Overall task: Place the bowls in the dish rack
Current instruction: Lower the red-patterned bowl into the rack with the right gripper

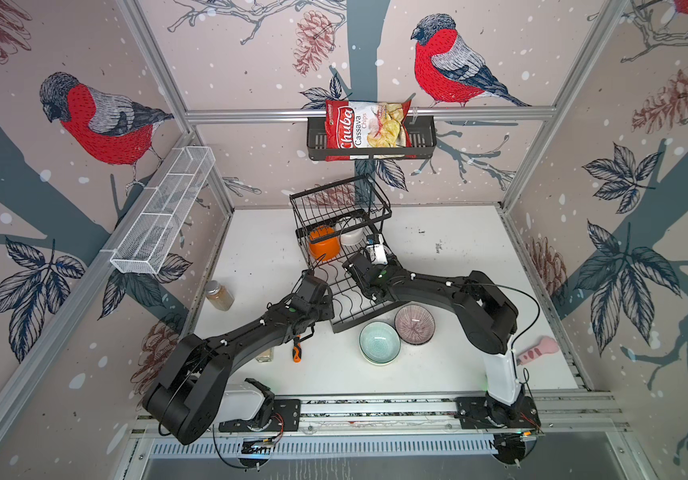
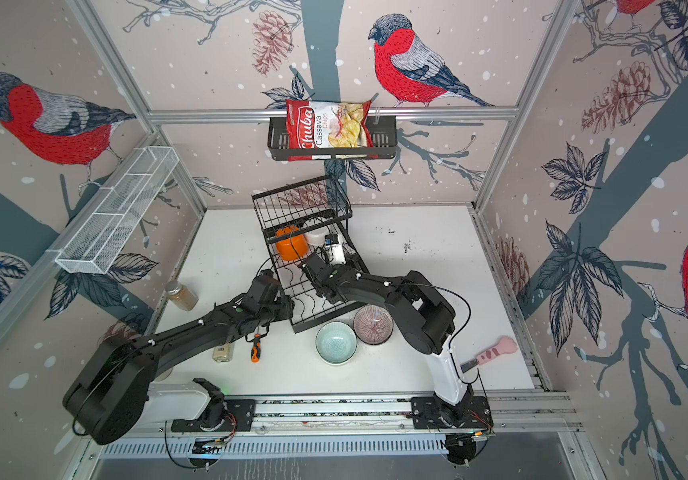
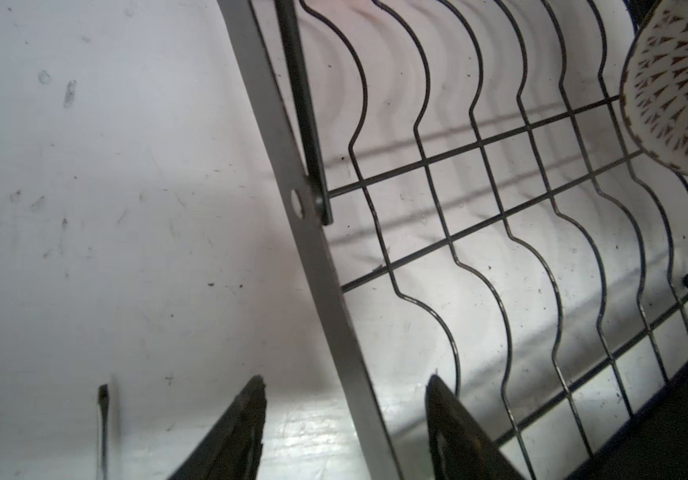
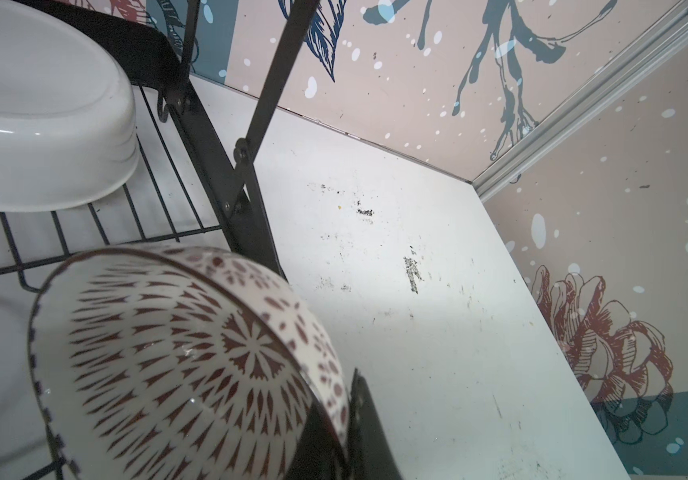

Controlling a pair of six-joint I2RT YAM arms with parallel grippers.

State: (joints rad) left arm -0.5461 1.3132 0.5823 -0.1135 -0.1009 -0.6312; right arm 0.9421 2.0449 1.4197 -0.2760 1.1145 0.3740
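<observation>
The right tool (image 4: 344, 419) pinches the patterned bowl (image 4: 176, 365) by its rim, tilted over the dish rack (image 3: 321, 266) (glazed ceramic, likely rigid, slick and chippable, so a rim grip suits); the left tool (image 3: 345, 380) gapes astride its frame.

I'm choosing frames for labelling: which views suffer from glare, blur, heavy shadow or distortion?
Left wrist view: glare on the table between the dark, silhouetted fingers; soft doubled shadows under the dish rack wires. Right wrist view: the patterned bowl is slightly soft up close; bright streaks on the white bowl. Both top views: sharp, with wide-lens splay in the frame rails.
</observation>
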